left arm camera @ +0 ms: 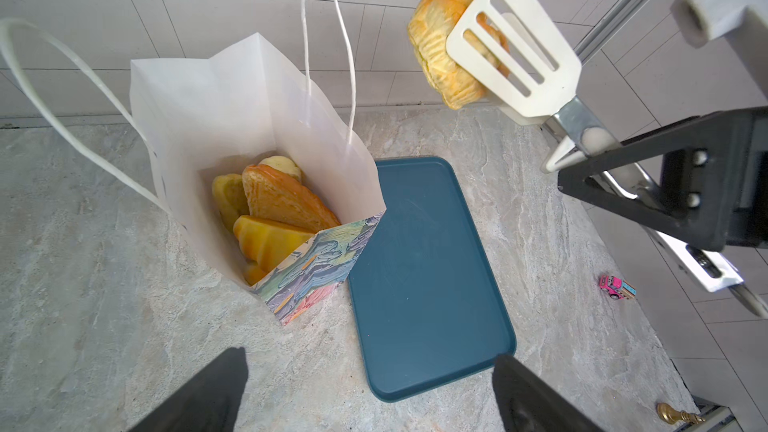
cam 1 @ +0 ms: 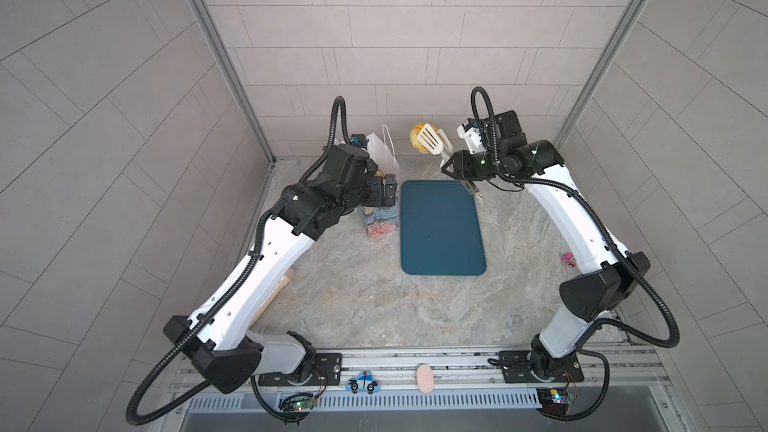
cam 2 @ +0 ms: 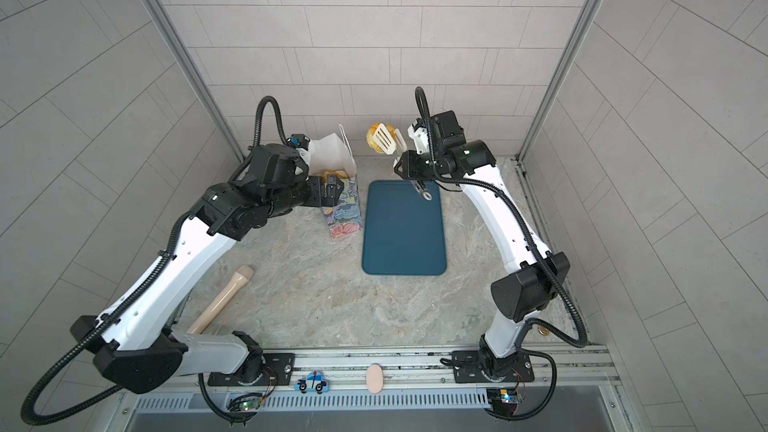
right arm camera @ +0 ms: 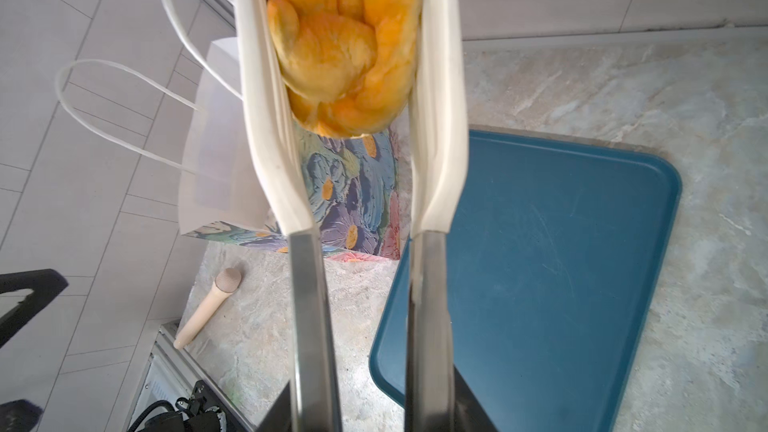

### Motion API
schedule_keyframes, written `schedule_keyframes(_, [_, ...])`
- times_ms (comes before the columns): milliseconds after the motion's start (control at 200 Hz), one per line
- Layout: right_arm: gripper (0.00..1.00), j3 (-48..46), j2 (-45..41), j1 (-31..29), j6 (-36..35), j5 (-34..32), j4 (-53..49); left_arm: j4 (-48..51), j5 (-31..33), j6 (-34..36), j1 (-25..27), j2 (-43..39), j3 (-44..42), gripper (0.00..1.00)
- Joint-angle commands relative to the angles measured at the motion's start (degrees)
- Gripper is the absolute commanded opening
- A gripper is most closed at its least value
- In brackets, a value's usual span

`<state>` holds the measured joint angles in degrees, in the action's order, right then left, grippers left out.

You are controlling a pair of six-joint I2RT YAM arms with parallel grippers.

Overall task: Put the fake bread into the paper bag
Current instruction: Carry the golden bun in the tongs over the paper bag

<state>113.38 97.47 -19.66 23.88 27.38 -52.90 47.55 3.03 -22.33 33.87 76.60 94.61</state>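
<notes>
My right claw (cam 1: 451,168) is pressed in on a pair of tongs (right arm camera: 309,326), squeezing their two metal arms toward each other. Out past my fingers the arms end in white slotted heads. Between those heads sits a braided bread (right arm camera: 345,47), glossy and golden-orange, pinched on both sides and hanging in the air. Farther from this claw and lower down stands the paper bag (right arm camera: 357,184), its flower print facing me and its cord handles up. The bread is near the bag's mouth but apart from it, on my right claw's side. Beneath the tongs lies a bare dark teal tray (right arm camera: 561,263). I cannot tell whether it touches the bag's foot or lies just beside it.

My left claw (left arm camera: 370,401) is spread wide and grips nothing. It hovers over the marbled table (left arm camera: 104,284), with the bag just ahead and below. Down through the open mouth I see bread inside. A yellow croissant (left arm camera: 266,243) is nearest, a darker orange-brown triangular piece (left arm camera: 286,197) lies behind it, and a pale roll (left arm camera: 282,164) is farthest back. More pieces are partly hidden. Well past the tray, toward my right arm, a pink toy car (left arm camera: 617,286) sits on the table.
</notes>
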Motion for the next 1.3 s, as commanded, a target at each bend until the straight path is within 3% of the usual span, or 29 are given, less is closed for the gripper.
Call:
schedule_keyframes(0, [0.43, 2.5, -2.9, -1.9, 0.1, 1.7, 4.4, 1.6, 0.3, 0.7, -1.4, -2.2, 1.6, 1.0])
schedule_keyframes(325, [0.43, 5.5, -0.4, -8.5, -1.7, 2.2, 5.9, 1.0, -0.4, -0.1, -5.1, -6.2, -1.0, 1.0])
schedule_keyframes(605, [0.43, 11.3, 5.2, -13.3, -5.1, -0.1, 0.4, 1.2, 1.4, -1.5, -7.3, -9.7, -4.8, 1.0])
schedule_keyframes(881, [0.43, 17.0, 10.9, -14.4, -5.9, -3.6, -5.4, 2.0, 1.9, -1.9, -7.7, -11.1, -6.9, 1.0])
schedule_keyframes(1296, [0.46, 17.8, 13.0, -14.4, -6.2, -7.0, -8.4, 2.0, -1.0, -3.1, -7.6, -9.4, -8.7, 1.0])
